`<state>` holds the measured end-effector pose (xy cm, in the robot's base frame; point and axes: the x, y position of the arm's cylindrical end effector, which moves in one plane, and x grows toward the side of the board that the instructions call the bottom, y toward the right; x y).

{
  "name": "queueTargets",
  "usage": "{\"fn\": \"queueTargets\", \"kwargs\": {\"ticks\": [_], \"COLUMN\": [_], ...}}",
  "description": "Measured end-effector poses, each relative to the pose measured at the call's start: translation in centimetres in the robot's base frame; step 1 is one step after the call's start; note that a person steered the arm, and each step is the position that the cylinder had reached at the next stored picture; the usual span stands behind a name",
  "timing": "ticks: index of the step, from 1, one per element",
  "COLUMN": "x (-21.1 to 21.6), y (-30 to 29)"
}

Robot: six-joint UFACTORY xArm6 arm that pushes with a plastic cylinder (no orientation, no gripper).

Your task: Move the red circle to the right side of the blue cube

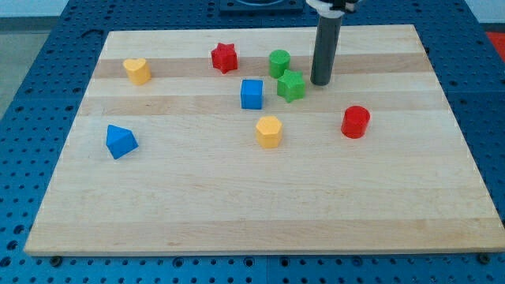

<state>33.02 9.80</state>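
The red circle (355, 121) is a short red cylinder on the wooden board (260, 213), right of centre. The blue cube (252, 93) stands well to its left, slightly higher in the view. My tip (319, 82) rests on the board above and left of the red circle, apart from it, and just right of the green star (290, 85), which lies between my tip and the blue cube.
A green cylinder (279, 62) stands above the green star. A red star (224, 57) is at upper centre-left, a yellow heart (137, 70) at upper left, a blue triangular block (120, 141) at left, a yellow hexagonal block (269, 131) below the blue cube.
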Motion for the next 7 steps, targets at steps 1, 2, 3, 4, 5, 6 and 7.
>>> {"fn": "queueTargets", "kwargs": {"ticks": [1, 2, 3, 4, 5, 6, 7], "x": [-0.1, 1.5, 2.0, 2.0, 2.0, 2.9, 6.2], "y": [-1.0, -2.5, -4.1, -2.9, 5.3, 13.0, 17.4]}}
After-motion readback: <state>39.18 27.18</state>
